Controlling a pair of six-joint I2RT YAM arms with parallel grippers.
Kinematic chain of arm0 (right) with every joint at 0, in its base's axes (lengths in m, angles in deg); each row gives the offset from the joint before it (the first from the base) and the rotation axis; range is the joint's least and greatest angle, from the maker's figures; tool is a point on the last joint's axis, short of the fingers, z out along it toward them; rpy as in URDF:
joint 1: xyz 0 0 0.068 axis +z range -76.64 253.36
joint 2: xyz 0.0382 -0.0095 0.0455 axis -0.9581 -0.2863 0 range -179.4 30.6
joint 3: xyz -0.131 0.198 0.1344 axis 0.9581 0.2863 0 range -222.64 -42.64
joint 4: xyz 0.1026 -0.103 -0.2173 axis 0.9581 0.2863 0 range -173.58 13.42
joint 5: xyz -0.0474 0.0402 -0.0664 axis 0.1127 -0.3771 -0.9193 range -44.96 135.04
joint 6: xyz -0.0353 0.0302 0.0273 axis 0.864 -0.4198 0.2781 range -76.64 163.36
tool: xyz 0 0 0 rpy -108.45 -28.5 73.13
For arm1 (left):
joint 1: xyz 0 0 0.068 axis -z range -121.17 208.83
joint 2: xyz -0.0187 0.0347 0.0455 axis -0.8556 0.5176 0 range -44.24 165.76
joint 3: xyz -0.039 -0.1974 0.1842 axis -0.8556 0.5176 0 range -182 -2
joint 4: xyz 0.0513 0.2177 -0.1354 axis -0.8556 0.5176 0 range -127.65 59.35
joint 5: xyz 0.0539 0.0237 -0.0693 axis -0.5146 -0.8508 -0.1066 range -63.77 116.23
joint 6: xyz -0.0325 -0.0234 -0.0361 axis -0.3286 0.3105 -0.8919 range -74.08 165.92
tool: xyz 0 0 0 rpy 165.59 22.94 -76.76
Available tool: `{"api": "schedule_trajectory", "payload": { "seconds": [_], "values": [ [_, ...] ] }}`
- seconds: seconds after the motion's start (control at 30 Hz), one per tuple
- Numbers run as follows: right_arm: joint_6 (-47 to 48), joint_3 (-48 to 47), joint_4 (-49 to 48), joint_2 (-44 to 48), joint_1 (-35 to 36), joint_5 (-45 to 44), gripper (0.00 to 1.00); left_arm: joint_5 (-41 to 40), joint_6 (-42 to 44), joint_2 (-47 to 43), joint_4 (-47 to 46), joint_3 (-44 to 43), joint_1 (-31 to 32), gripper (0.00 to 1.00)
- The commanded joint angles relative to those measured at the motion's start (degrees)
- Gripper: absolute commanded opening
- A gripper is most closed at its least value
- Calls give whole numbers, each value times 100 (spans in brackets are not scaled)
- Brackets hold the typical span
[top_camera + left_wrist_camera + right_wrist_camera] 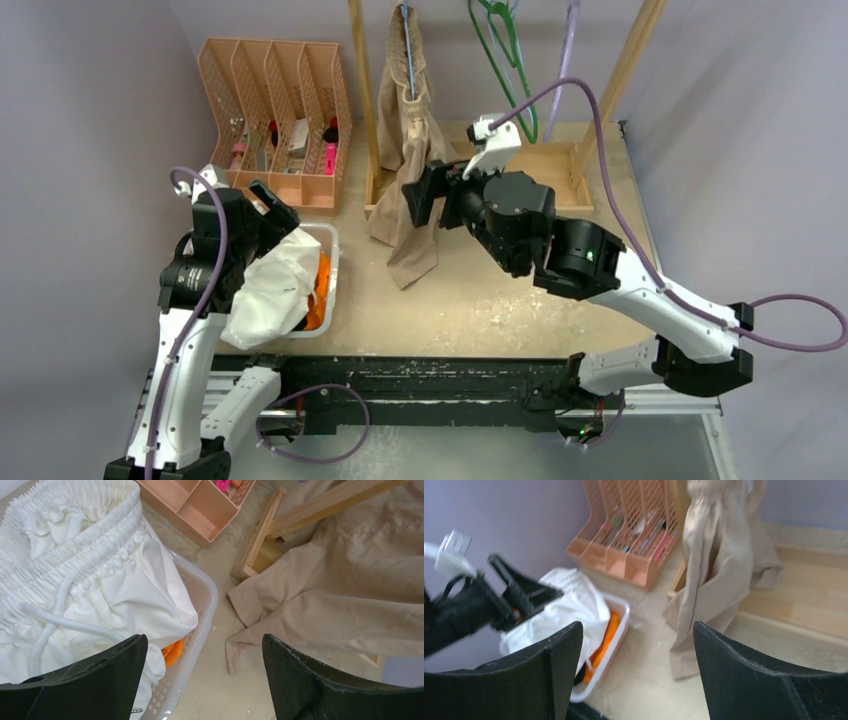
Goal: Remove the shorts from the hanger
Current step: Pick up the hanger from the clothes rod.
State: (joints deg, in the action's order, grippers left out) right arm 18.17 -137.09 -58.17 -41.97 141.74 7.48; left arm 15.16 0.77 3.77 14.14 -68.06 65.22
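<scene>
The beige shorts point(408, 140) hang from a blue hanger point(407, 45) on the wooden rack, and their hem trails on the table point(280, 615). My right gripper point(424, 193) is open just right of them, not touching; its wrist view shows the cloth point(711, 570) beyond empty jaws point(638, 675). White shorts point(273, 288) with a drawstring point(60, 620) are heaped in the white basket point(333, 262), over the orange shorts point(321, 290). Above that heap my left gripper point(273, 205) is open and empty point(205, 680).
A pink slotted organizer point(275, 110) stands at the back left. The wooden rack's base point(540, 165) and posts are at the back, with green hangers point(510, 60) and a purple hanger point(570, 45) empty. The rack foot point(260, 535) lies near the basket point(202, 600).
</scene>
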Motion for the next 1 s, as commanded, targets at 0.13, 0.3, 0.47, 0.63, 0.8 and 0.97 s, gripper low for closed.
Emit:
{"api": "schedule_trajectory", "payload": {
  "seconds": [0.13,0.3,0.47,0.63,0.8,0.97],
  "values": [
    [38,-2284,994,-1339,-950,300,79,482,250,-36,-131,77,-33,83],
    [574,-3150,1327,-2114,-1192,514,81,451,174,47,-149,198,-33,83],
    [711,-3642,1396,-2629,-1782,475,80,665,133,71,-235,230,-33,83],
    [1020,-3760,877,-2866,-1936,626,79,442,164,65,-158,272,-33,83],
    [1186,-4473,917,-3336,-2193,795,79,316,194,31,-47,290,-33,83],
    [1321,-4554,558,-3567,-2402,1617,79,208,157,-122,-52,568,-33,83]
  ]
}}
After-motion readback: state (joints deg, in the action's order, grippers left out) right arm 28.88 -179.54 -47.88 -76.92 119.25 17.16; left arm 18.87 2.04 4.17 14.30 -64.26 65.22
